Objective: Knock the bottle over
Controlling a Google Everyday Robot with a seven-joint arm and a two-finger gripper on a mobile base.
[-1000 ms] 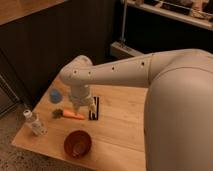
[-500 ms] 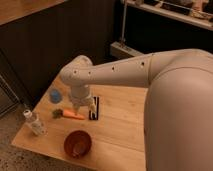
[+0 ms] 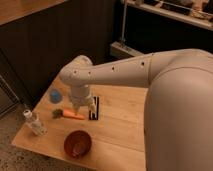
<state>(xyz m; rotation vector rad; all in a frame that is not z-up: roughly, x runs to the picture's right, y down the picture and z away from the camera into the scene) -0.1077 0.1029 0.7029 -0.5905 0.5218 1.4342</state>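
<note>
The clear plastic bottle with a pale cap stands upright near the front left edge of the wooden table. My gripper hangs from the white arm over the middle of the table, pointing down, to the right of the bottle and well apart from it. It is well above an orange carrot-like object and next to a black rectangular object. The red-brown bowl sits near the front edge, right of the bottle.
A small blue cup stands at the table's left rear. A green bit lies at the carrot's left end. A dark wall runs behind the table; shelving stands at the upper right. The floor lies to the left and front.
</note>
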